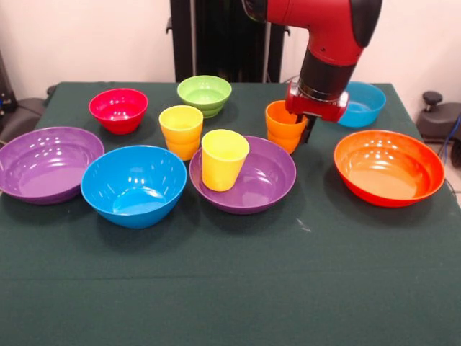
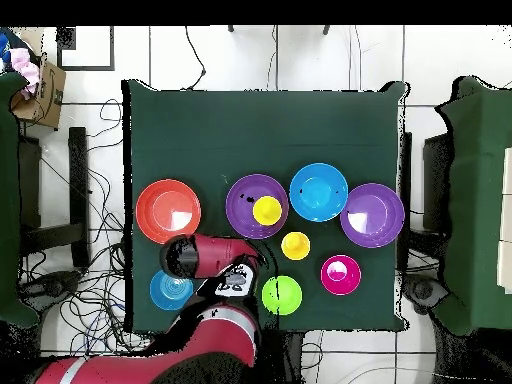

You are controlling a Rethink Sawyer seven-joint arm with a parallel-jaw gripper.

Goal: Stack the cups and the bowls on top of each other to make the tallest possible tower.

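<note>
My gripper (image 1: 308,128) hangs low at the right side of an orange cup (image 1: 283,127), touching or very near its rim; the wrist hides how it stands. In the overhead view the arm (image 2: 215,255) covers that cup. A yellow cup (image 1: 224,159) stands inside a large purple bowl (image 1: 268,180). A second yellow cup (image 1: 181,131) stands on the cloth behind it. Also separate on the table are a large blue bowl (image 1: 134,185), a second large purple bowl (image 1: 45,163), a large orange bowl (image 1: 389,167), and small red (image 1: 118,109), green (image 1: 204,94) and blue (image 1: 364,103) bowls.
The table (image 1: 230,288) has a dark green cloth, with its broad front half bare in the front view. The robot's black pedestal (image 1: 216,36) stands behind the green bowl. Chairs and cables lie around the table in the overhead view (image 2: 60,230).
</note>
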